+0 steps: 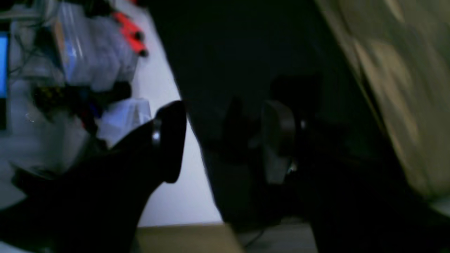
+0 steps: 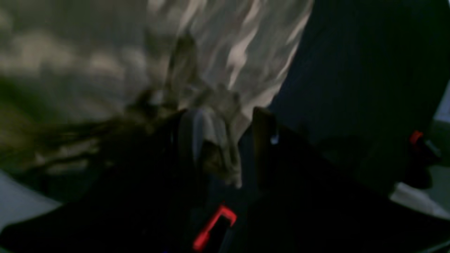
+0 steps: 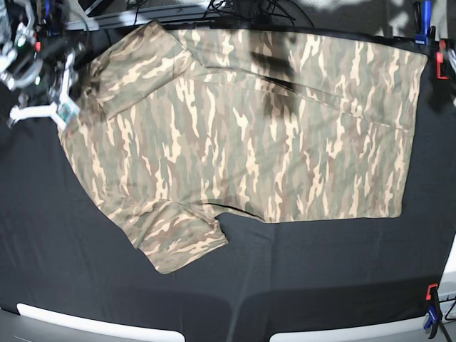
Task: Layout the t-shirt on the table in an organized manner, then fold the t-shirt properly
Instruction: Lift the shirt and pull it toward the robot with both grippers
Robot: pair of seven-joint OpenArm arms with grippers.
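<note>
Plainly unlettered t-shirt on table; right pincer part open above it, left pincer part open.

Dim, blurred wrist views; bright base.

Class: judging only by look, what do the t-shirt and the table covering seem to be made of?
The t-shirt: soft matte fabric, probably cotton knit; it shows creases and lies below the right gripper jaws. The table covering: matte black cloth, probably woven; it gives no shine and clamps hold its edge.
</note>
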